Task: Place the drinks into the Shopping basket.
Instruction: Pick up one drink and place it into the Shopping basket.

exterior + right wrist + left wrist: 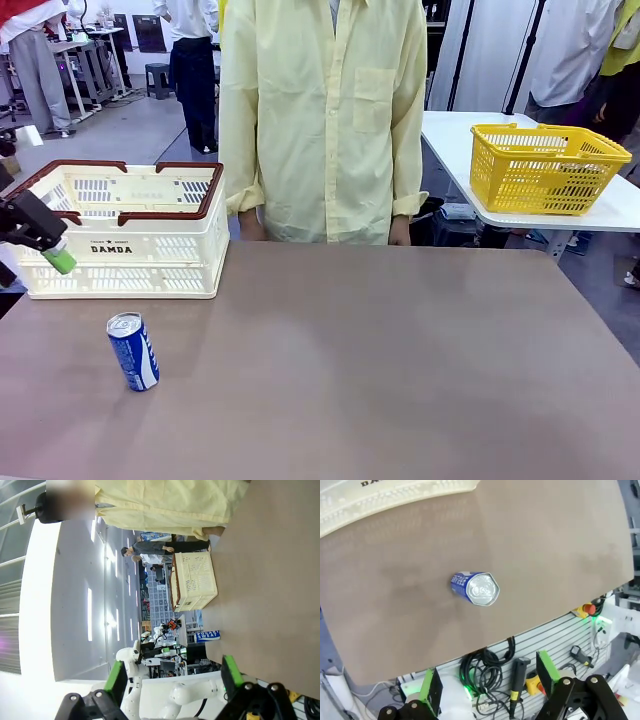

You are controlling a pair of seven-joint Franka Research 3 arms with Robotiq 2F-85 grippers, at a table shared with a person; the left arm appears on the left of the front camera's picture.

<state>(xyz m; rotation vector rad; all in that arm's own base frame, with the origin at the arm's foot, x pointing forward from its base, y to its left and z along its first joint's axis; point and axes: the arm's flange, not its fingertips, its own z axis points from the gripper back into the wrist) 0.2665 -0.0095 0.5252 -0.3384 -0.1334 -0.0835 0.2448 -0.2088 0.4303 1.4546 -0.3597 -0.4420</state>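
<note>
The counter holds the basket at 10 o'clock in the front view. Its walls are tall, so a can carried low would probably knock the red-brown rim. The can stands upright at 8 o'clock, well apart from the basket and near the counter's front edge. It is slim and blue with white print and a silver top. Being narrow and smooth, it could tip if a finger clips it, then roll off. The left end effector hangs above it, jaws wide and empty. The right end effector is also wide open, holding nothing.
</note>
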